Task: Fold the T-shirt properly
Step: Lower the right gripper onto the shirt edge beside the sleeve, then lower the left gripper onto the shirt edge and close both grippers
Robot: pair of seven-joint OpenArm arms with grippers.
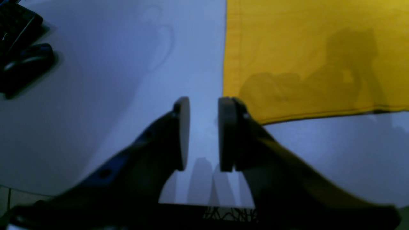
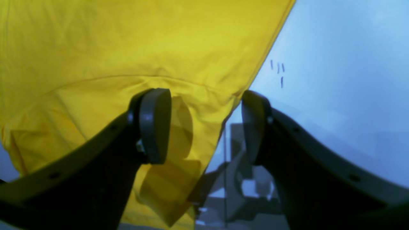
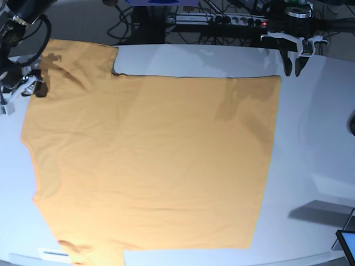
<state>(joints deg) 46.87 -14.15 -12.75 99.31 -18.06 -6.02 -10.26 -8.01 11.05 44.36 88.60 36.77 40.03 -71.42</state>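
The T-shirt, soft orange-yellow cloth, lay spread flat and nearly smooth over the glossy white table. The left gripper hung just off its hem corner, jaws narrowly parted, empty. The right gripper hovered over the sleeve edge, jaws wide apart.

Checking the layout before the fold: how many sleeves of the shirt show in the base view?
2. One sleeve lies at the T-shirt's top left, near the right gripper; the other sleeve lies at the bottom left, partly cut off by the frame.
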